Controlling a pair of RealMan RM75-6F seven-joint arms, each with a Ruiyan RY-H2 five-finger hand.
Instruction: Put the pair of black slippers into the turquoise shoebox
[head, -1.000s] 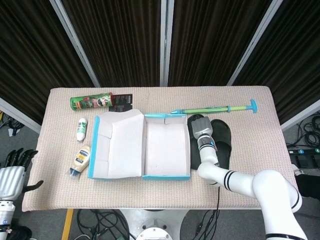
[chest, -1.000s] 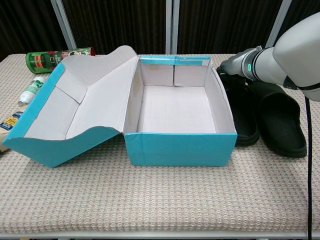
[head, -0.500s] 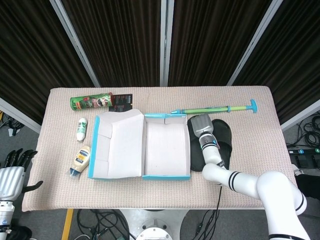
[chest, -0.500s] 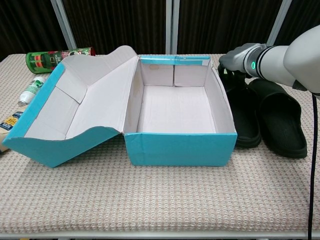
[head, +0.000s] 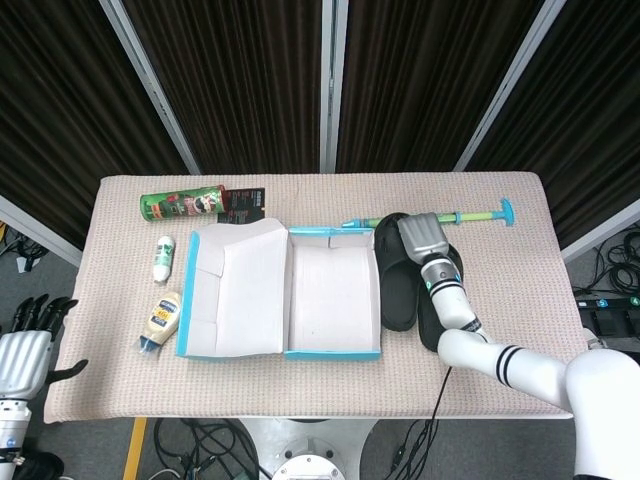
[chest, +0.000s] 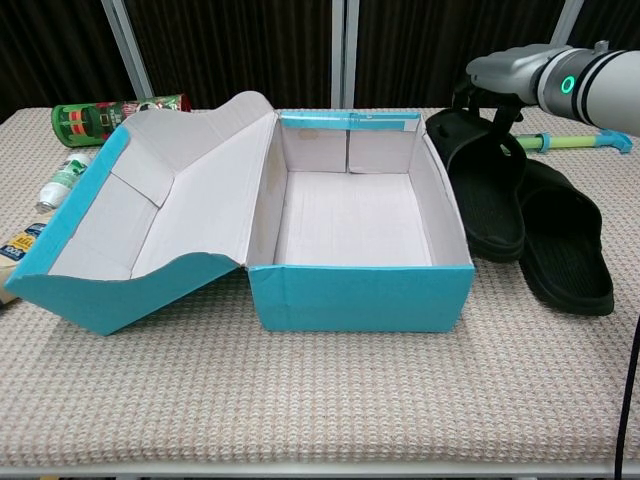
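The right hand (head: 424, 238) grips the near black rubber slipper (chest: 481, 189) by its strap, fingers curled under the band at the slipper's far end. That end is raised off the beige woven table (head: 500, 270), so the slipper hangs tilted with its other end low, just beside the right wall of the open turquoise cardboard shoebox (chest: 360, 296). The second black rubber slipper (chest: 566, 245) lies flat on the table on the side of the first away from the shoebox; the lifted slipper overlaps its inner edge in the chest view. The shoebox has a white inside with nothing in it, its lid folded out to the side away from the slippers.

The left hand (head: 28, 345) is off the table's edge, far from the shoebox, fingers apart and holding nothing.

A second ago both slippers lay flat side by side; since then the right hand has risen and shifted away from the shoebox, tipping the near slipper up.
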